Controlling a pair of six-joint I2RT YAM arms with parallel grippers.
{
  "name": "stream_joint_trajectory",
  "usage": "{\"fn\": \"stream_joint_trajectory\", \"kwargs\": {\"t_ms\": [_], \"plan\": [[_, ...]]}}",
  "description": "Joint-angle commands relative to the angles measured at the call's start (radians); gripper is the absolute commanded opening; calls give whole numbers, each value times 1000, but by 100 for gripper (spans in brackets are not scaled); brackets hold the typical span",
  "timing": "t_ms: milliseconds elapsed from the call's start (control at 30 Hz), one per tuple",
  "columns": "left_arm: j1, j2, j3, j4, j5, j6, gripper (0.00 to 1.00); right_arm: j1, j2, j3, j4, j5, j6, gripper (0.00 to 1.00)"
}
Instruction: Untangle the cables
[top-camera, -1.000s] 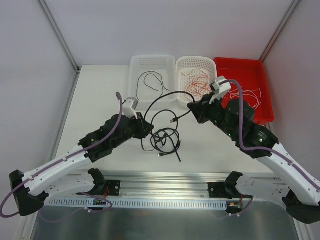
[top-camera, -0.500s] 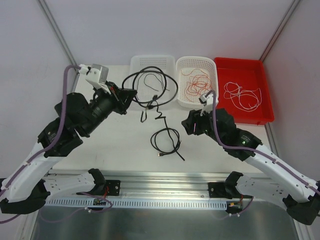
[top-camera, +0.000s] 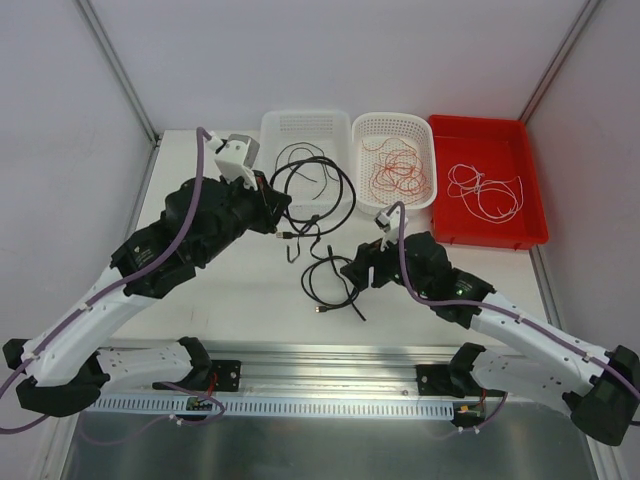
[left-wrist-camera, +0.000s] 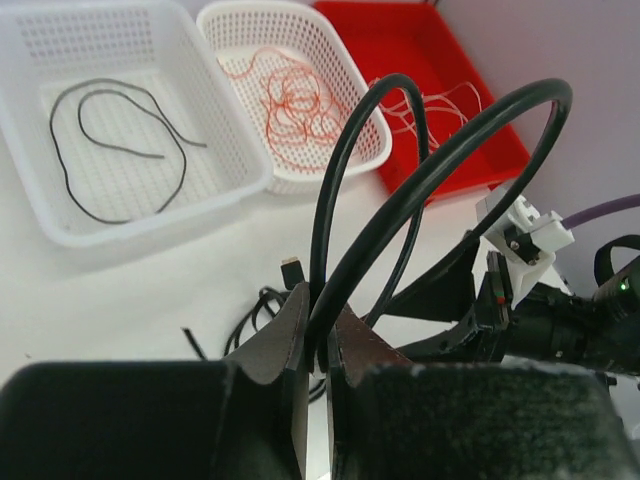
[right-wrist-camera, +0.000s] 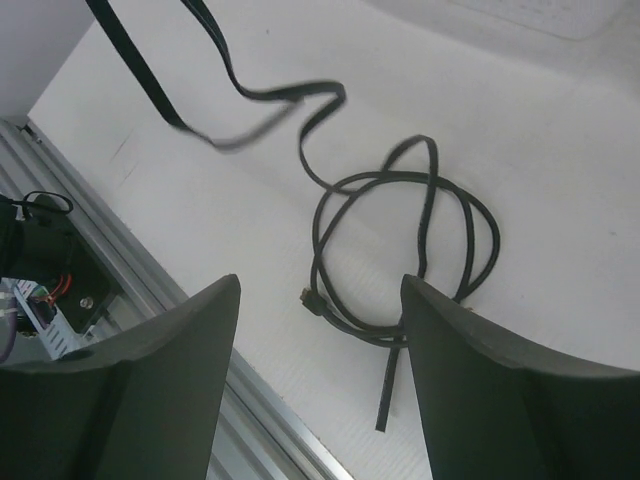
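Note:
My left gripper (top-camera: 274, 203) is shut on a thick black cable (top-camera: 322, 190) and holds it off the table. The wrist view shows that cable (left-wrist-camera: 440, 170) arching up from between the closed fingers (left-wrist-camera: 290, 330). Its loose end (top-camera: 300, 238) trails toward a second black cable (top-camera: 330, 280) coiled on the table. My right gripper (top-camera: 352, 272) hovers at the coil's right edge. Seen from the right wrist, the gripper (right-wrist-camera: 320, 285) is open above the coil (right-wrist-camera: 400, 250) with nothing between its fingers.
At the back stand a white basket (top-camera: 305, 114) holding a thin black cable (top-camera: 300, 160), a second white basket (top-camera: 395, 117) with orange-red cables (top-camera: 400, 170), and a red tray (top-camera: 480, 121) with a white cable (top-camera: 485, 190). An aluminium rail (top-camera: 320, 365) runs along the near edge.
The left arm rose and swung back-left, lifting one black cable away from the coil. The right gripper opened and came forward-left, down over the coil left on the table.

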Motion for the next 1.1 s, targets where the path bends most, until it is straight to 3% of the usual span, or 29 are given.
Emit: {"fn": "stream_joint_trajectory", "kwargs": {"t_ms": [0, 400, 533, 633, 733, 833, 933, 1067], "plan": [[1, -27, 2, 24, 34, -83, 0, -3, 22, -30, 241, -109, 24, 69], [1, -75, -79, 26, 108, -196, 0, -3, 156, -12, 472, -183, 84, 70], [1, -86, -88, 24, 129, -218, 0, -3, 206, 22, 494, -208, 95, 66], [1, -109, -99, 24, 132, -224, 0, -3, 219, 25, 483, -186, 95, 45], [1, -126, -128, 23, 126, -221, 0, -8, 202, 19, 471, -182, 89, 31], [1, -161, -166, 15, 128, -227, 0, -9, 162, 16, 434, -166, 68, 8], [1, -187, -212, -5, 122, -234, 0, -19, 121, 14, 372, -122, 40, 1], [1, -230, -269, -57, 129, -245, 0, -42, 38, 27, 266, -80, 2, 1]]}}
